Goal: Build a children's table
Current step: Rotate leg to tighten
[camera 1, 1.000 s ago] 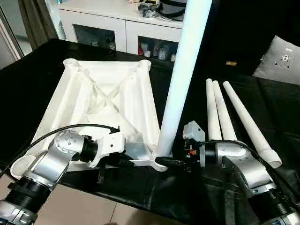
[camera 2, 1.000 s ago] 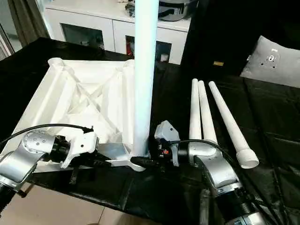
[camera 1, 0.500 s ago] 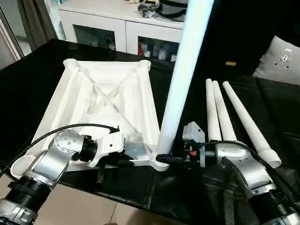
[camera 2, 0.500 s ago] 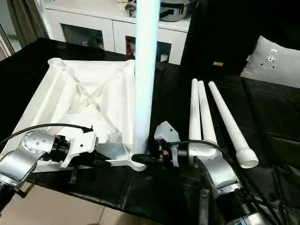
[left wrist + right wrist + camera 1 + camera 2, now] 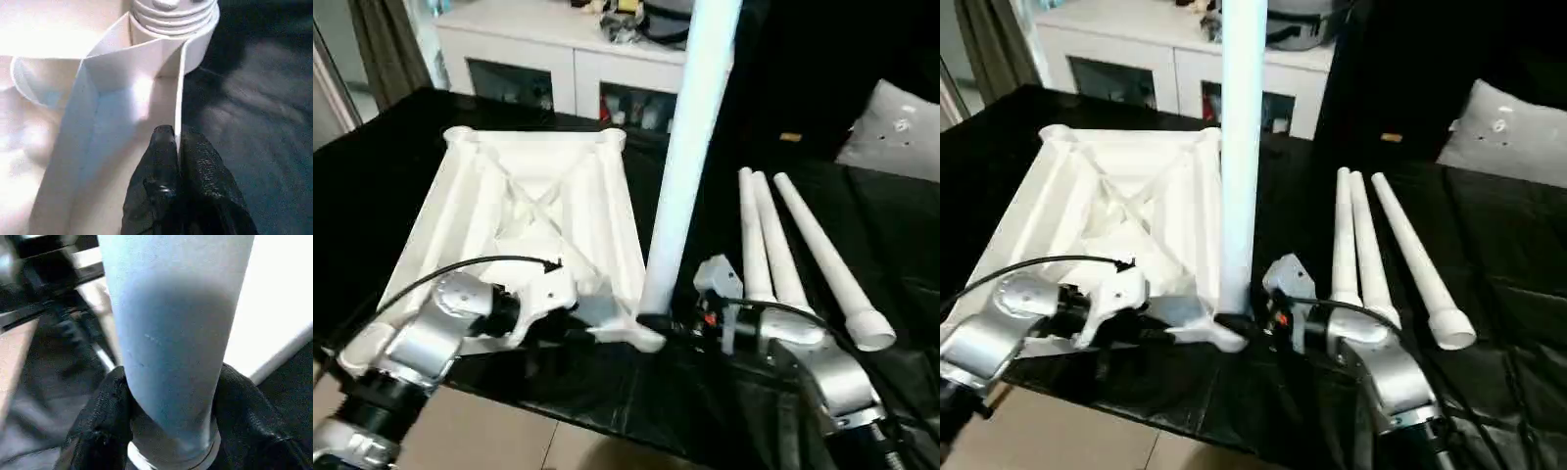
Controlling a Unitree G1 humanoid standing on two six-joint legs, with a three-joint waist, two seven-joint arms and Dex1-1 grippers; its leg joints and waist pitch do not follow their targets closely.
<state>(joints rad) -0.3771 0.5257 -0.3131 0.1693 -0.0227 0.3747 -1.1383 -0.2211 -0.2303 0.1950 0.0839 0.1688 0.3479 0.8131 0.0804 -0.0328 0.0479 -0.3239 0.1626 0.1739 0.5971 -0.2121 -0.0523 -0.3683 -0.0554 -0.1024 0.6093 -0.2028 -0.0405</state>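
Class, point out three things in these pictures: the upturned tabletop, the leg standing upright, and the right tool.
tabletop (image 5: pixel 460 211), left eye view, left rim wall
upright leg (image 5: pixel 690 127), left eye view, mid shaft
right tool (image 5: pixel 168 431), right wrist view, between its fingers, at the leg's base

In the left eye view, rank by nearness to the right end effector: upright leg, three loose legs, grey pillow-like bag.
1. Upright leg, between the right end effector's fingers.
2. Loose legs, lying just behind its arm.
3. Pillow-like bag, far right corner.
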